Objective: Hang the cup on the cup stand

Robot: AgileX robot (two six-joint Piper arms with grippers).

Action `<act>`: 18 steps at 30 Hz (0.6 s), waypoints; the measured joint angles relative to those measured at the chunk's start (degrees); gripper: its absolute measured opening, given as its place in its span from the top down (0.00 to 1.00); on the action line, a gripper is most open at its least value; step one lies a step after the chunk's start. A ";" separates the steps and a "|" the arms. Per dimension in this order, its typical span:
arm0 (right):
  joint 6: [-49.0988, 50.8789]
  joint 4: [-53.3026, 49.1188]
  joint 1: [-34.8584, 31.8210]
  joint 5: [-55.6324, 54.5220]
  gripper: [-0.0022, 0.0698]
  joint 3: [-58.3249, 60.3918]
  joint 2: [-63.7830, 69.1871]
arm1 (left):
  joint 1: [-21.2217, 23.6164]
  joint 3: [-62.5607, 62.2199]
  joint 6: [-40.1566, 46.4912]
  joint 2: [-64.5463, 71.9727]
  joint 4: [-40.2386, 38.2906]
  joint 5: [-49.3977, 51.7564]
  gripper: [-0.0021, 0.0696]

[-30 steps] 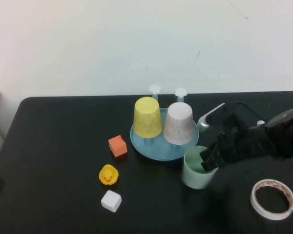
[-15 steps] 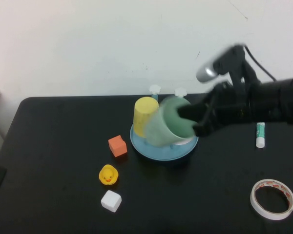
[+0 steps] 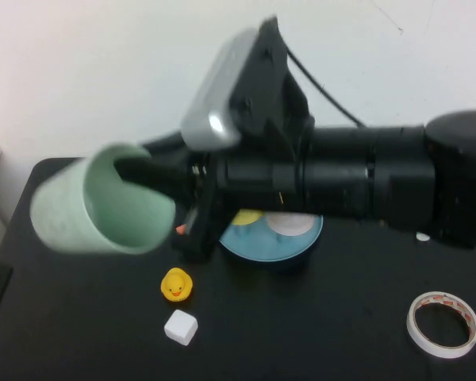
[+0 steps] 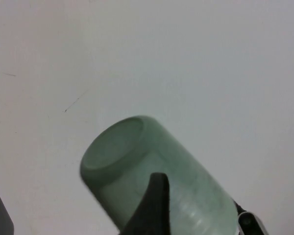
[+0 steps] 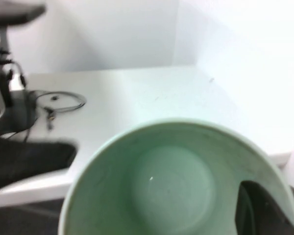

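— Two arms, but where do we find the grippers?

— One is at work. Our right gripper is stretched far across to our left side, raised well above the table. It pinches the wall of the cup: one of its fingers reaches inside the mouth and the other is pressed against the outside.

— And how does the cup sit in that grip?

— It lies tipped on its side, out beyond the fingertips. It is clear of the table, with its open mouth turned towards our high camera. From the left wrist view we see its flat base against the pale wall.

— Where is the cup stand?

— The cup stand lies back along the arm, behind the gripper and below the forearm, well apart from the cup. The forearm hides most of it.

— What lies under the gripper?

— Just below it, on the table, sits the yellow duck. The white cube sits nearer us. The tape roll is far back towards the arm's base.

— And our left gripper?

— It falls outside our high camera's view, but it is open. Its wrist camera looks up at the cup from below.
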 joint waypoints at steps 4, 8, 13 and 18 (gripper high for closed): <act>-0.11 0.42 0.11 -1.21 0.93 -3.39 0.25 | 0.00 0.00 0.00 0.00 -0.43 0.00 0.01; 3.42 0.66 0.72 0.85 0.93 -5.03 0.47 | 0.00 0.00 0.00 0.00 -0.43 -0.11 0.01; 4.96 0.78 3.41 2.33 0.93 -5.53 2.11 | 0.00 0.00 0.11 0.02 -0.43 -0.38 0.01; 5.05 1.17 5.93 1.48 0.93 -7.73 4.82 | 0.00 0.18 0.11 0.02 -0.43 -2.57 0.01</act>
